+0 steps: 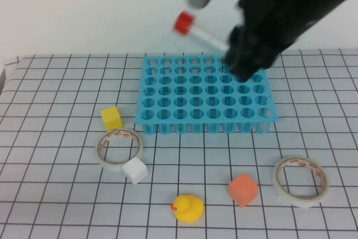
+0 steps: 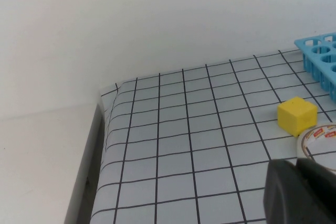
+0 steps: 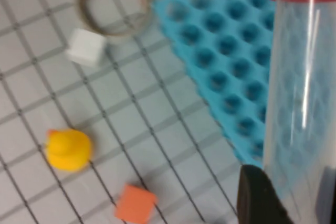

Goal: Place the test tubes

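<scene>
A clear test tube (image 1: 208, 39) with a red cap (image 1: 183, 23) is held tilted in the air over the back of the blue rack (image 1: 207, 96), cap toward the left. My right gripper (image 1: 238, 60) is shut on its lower end. In the right wrist view the test tube (image 3: 299, 87) runs between the dark fingers (image 3: 257, 195) of the right gripper (image 3: 294, 192), with the rack (image 3: 226, 51) and its empty holes below. My left gripper (image 2: 296, 174) is shut with nothing in it, low over the table's left side, and is out of the high view.
In front of the rack lie a yellow cube (image 1: 111, 118), a tape roll (image 1: 106, 158), a white cube (image 1: 135, 170), a yellow duck (image 1: 187, 208), an orange cube (image 1: 243, 189) and a second tape roll (image 1: 302, 198). The table's left edge (image 2: 102, 145) drops off beside the left gripper.
</scene>
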Robot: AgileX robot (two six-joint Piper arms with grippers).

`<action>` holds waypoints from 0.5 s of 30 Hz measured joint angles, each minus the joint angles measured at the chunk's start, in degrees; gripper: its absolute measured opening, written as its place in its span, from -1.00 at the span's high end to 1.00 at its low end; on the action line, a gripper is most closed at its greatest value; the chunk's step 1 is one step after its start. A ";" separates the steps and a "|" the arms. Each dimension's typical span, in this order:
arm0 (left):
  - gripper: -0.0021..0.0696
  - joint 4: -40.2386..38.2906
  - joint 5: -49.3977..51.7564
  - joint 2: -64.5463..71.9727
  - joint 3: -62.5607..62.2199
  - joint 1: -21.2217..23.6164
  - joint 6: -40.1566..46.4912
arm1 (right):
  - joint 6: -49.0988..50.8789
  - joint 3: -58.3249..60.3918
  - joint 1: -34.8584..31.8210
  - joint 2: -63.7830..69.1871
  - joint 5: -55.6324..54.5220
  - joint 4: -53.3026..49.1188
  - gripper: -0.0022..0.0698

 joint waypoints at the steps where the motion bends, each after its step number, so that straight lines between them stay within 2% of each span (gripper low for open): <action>1: 0.94 0.00 0.00 0.00 0.00 0.00 0.00 | 1.31 0.01 0.00 -1.56 1.20 -2.25 0.29; 7: 0.95 -0.08 0.00 0.00 0.00 0.00 0.00 | 6.81 4.07 0.00 -8.62 2.22 -6.88 0.29; 12: 0.95 -0.08 0.00 0.00 0.00 0.00 -0.12 | 10.41 16.95 0.00 -14.39 1.52 -6.16 0.29; 15: 0.95 -0.08 0.00 0.00 0.00 0.00 -0.24 | 13.02 27.13 0.00 -18.39 -4.66 -3.71 0.29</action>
